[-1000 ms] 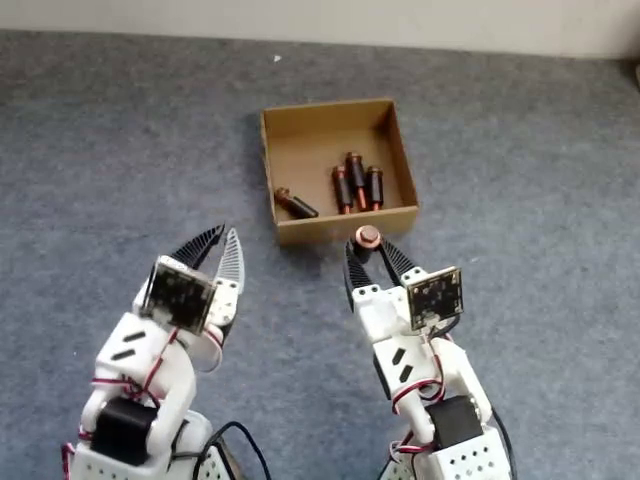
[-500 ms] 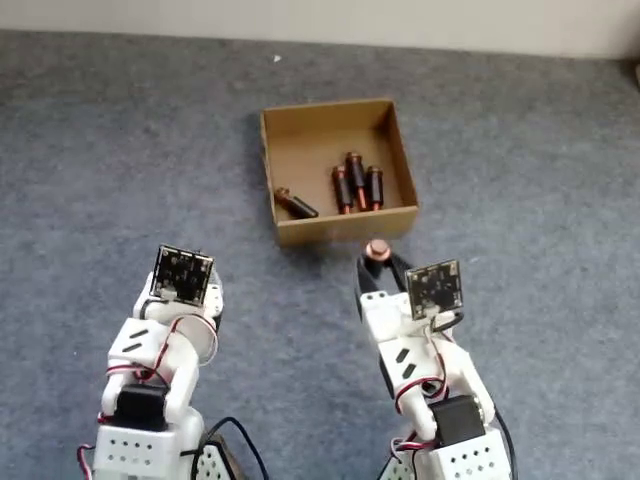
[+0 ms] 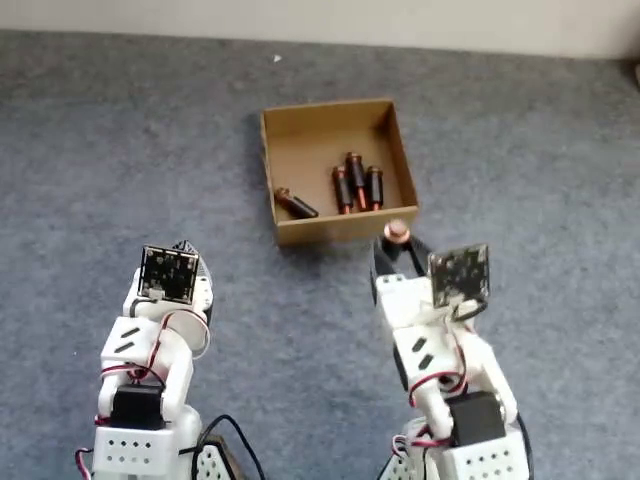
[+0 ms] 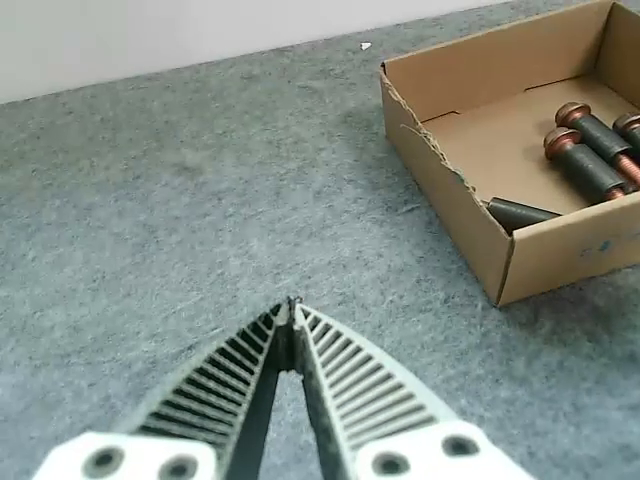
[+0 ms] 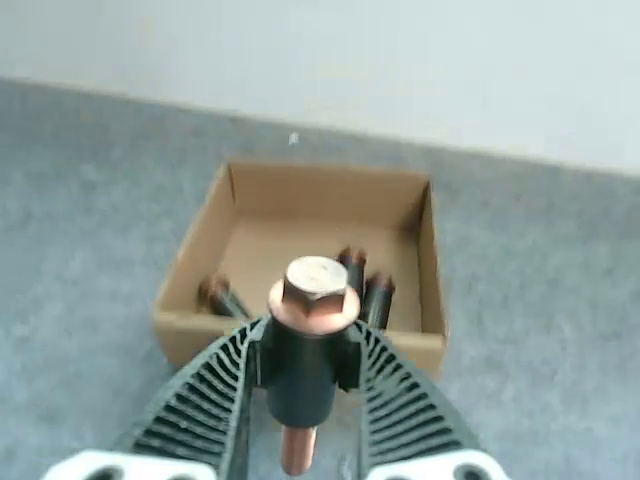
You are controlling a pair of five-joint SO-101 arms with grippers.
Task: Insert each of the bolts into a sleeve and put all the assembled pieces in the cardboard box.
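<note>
The right claw (image 5: 303, 350) pinches a sleeved bolt (image 3: 397, 233) just below the box (image 3: 340, 227) near frame centre, left claw (image 4: 291, 318) pressed together — carried too low, the bolt may strike the front wall and slip out

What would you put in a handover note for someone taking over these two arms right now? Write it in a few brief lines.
Left gripper: shut, empty, over the carpet, short of the cardboard box and to its left.
Right gripper: shut on an assembled bolt and sleeve, held upright just outside the box's near wall.
Done: four assembled pieces lie in the box.
Left: put the held piece into the box.
</note>
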